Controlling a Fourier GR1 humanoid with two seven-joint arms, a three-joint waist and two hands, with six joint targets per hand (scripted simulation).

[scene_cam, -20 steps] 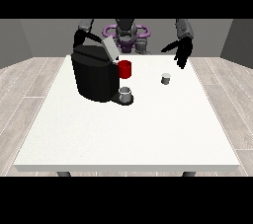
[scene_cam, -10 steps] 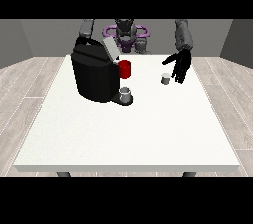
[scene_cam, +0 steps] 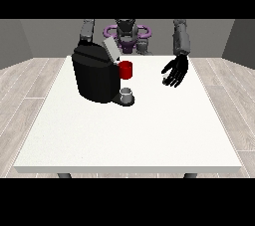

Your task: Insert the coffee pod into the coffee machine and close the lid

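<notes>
The coffee machine [scene_cam: 97, 75] on the table [scene_cam: 129, 135] has its lid [scene_cam: 110, 49] raised, nothing is inserted, and the hand at the view's right [scene_cam: 176, 71] hangs with relaxed, spread fingers exactly where the coffee pod, partly hidden, sits.

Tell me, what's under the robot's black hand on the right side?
The hand at the view's right hangs open over the white table. The coffee pod can be partly seen now; the hand is covering the rest of it.
</notes>
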